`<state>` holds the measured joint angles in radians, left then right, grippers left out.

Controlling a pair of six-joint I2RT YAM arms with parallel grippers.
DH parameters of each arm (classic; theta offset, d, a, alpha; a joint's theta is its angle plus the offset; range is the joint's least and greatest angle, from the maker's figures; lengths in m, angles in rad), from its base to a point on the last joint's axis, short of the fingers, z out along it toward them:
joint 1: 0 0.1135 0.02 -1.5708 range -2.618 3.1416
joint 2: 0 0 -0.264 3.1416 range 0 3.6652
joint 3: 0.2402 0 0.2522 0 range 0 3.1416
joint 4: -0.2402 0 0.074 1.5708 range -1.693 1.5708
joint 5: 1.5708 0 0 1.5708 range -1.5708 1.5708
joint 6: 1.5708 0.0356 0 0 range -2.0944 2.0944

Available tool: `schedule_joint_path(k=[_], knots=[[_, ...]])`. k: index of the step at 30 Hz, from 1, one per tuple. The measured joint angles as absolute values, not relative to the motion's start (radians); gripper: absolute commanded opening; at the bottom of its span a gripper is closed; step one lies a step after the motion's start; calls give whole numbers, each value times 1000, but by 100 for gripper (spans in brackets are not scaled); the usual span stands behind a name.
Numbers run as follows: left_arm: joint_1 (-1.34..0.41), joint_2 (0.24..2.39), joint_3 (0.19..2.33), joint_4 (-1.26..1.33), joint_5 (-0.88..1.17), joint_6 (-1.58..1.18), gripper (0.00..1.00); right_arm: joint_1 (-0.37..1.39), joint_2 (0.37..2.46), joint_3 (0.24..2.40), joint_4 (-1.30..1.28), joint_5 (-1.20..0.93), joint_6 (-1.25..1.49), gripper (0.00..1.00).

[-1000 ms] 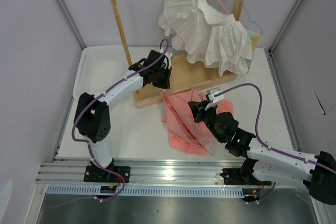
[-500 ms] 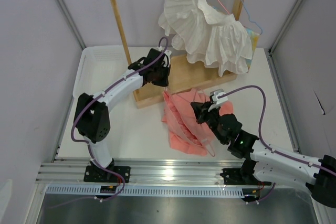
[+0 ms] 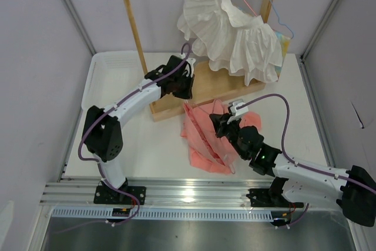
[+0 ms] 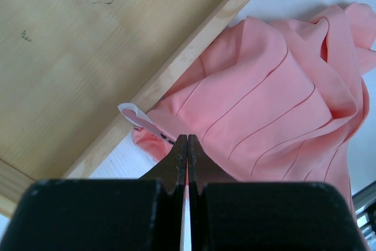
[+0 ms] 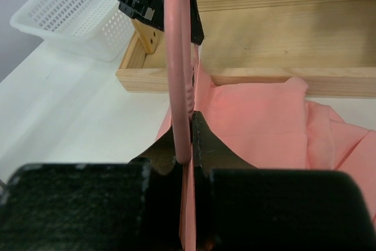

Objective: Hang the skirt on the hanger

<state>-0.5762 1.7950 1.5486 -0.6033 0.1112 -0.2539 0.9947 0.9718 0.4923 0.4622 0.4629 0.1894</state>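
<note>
The salmon-pink skirt (image 3: 202, 145) lies crumpled on the white table in front of the wooden rack's base. My left gripper (image 3: 183, 93) is shut on the skirt's upper edge beside the base; the left wrist view shows its jaws (image 4: 187, 140) closed with pink cloth between them and the pleated skirt (image 4: 264, 104) below. My right gripper (image 3: 216, 123) is over the skirt, shut on the pale-pink wire hanger (image 5: 178, 57), which runs up from its jaws (image 5: 187, 139) towards the left gripper. The skirt (image 5: 258, 121) lies right behind the hanger. In the top view the hanger is hard to tell from the cloth.
The wooden rack (image 3: 205, 86) stands at the back, with a white ruffled garment (image 3: 232, 27) and a light-blue hanger (image 3: 281, 24) on its rail. A white mesh basket (image 3: 111, 74) sits at the back left. The rack's base edge (image 4: 88, 39) is next to the left gripper.
My right gripper has shifted a little to the left and back with the hanger. My left gripper has barely moved, still at the skirt's upper edge.
</note>
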Motion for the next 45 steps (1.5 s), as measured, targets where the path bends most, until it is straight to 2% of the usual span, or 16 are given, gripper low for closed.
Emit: schedule_joint_path(k=[5, 11, 24, 45], knots=[[-580, 1779, 1547, -616, 44, -263, 1, 994, 991, 492, 468, 464, 186, 0], [-558, 1729, 1486, -609, -43, -313, 6, 994, 987, 501, 442, 464, 191, 0], [-496, 1741, 1327, -470, 28, -431, 28, 994, 951, 501, 410, 467, 209, 0], [-459, 1739, 1135, -148, 138, -554, 30, 994, 945, 501, 395, 467, 209, 0]])
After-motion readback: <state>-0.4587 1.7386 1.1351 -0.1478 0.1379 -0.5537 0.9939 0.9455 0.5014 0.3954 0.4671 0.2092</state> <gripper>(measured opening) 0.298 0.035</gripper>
